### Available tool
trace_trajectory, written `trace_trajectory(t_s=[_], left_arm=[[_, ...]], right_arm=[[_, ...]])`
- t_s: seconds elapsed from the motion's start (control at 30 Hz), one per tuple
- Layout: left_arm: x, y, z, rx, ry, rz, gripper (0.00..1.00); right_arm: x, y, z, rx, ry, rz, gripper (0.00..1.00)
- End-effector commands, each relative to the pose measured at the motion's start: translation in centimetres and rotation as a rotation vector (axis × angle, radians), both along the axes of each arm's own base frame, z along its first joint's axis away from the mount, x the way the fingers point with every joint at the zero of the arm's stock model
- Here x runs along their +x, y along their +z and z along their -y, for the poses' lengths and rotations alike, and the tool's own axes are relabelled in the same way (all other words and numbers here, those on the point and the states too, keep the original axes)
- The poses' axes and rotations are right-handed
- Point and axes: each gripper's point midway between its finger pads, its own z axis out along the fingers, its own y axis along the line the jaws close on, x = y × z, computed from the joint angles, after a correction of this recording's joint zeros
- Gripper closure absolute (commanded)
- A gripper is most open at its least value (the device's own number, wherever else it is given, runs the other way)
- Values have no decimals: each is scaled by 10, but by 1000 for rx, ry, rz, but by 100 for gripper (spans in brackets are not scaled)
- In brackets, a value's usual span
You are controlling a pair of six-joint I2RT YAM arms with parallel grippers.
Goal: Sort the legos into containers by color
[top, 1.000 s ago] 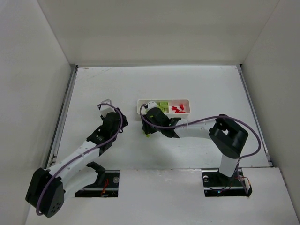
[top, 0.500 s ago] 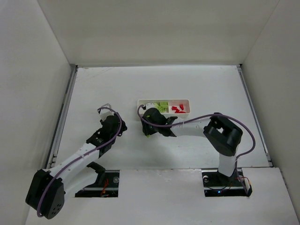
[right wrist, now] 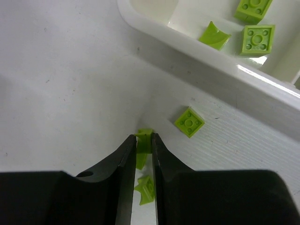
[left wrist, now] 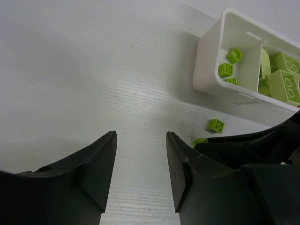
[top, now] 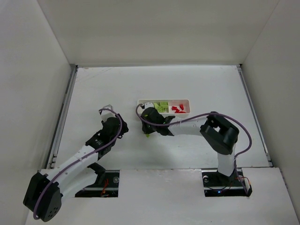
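Right wrist view: I've got my right gripper (right wrist: 144,140) pinched on a tiny lime-green plastic brick (right wrist: 143,134) at lower centre, below the long white plastic tray (right wrist: 178,41); left gripper (left wrist: 140,152) hangs parted, empty.

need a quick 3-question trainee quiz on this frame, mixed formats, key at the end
1. True or false: the right tool is shut on a green lego just outside the tray.
2. In the top view, which colour lies in the tray's right-end compartment? A green, B red, C blue.
3. Fill in: the left tool is open and holds ____.
Key: 1 true; 2 B, the red legos; 3 nothing.
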Motion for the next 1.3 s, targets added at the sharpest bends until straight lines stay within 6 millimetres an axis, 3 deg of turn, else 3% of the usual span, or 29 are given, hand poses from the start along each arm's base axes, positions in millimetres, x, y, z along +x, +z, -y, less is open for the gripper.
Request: trace_trajectory(t_s=[0.0, 0.13, 0.23, 0.4, 0.53, 0.7, 0.77, 0.87, 0.97, 1.07, 1.27], left_arm=[[-9, -5, 0, -1, -5, -19, 56], [-11, -4, 3, 2, -18, -23, 56], [-13, -6, 10, 6, -43, -35, 56], [-22, -13, 29, 14, -109, -66, 56], [-31, -20, 50, 21, -177, -80, 56], [-36, -23, 75, 21, -247, -89, 56], [-38, -25, 85, 34, -275, -87, 56], [-39, -27, 96, 45, -302, -90, 56], [-37, -26, 106, 44, -317, -80, 57], [-33, -23, 111, 41, -316, -61, 57], [-13, -17, 124, 78, -333, -40, 58]], right_arm=[[11, 29, -7, 65, -27, 63, 80], [11, 53, -4, 127, -33, 104, 81], [13, 82, 0, 207, -42, 157, 81], [38, 111, 14, 242, -106, 227, 80], [64, 120, 22, 191, -142, 271, 80], [94, 116, 28, 150, -192, 297, 77], [100, 113, 26, 149, -199, 293, 69], [104, 115, 24, 158, -205, 298, 48], [102, 119, 26, 177, -207, 293, 43], [94, 124, 38, 181, -219, 302, 45], [72, 127, 83, 211, -302, 315, 67]])
